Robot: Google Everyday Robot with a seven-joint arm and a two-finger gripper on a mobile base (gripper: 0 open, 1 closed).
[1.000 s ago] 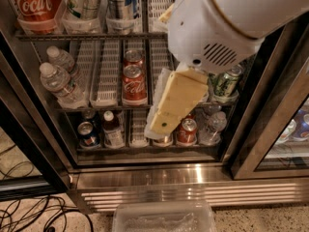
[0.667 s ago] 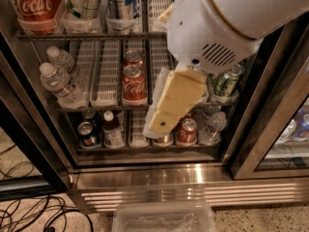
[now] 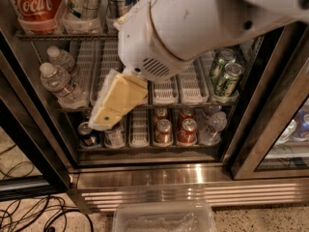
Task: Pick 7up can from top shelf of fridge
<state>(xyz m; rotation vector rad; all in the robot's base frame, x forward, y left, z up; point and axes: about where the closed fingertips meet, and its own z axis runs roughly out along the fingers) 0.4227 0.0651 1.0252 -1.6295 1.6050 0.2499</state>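
"Coca" in white script on the red can [image 3: 35, 6], top shelf [image 3: 72, 35].

7up can [image 3: 83, 1] — top off-frame — above tool [image 3: 109, 116]

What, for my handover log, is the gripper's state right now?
Gripper: fully open; it hangs in front of the fridge, beside the water bottles.
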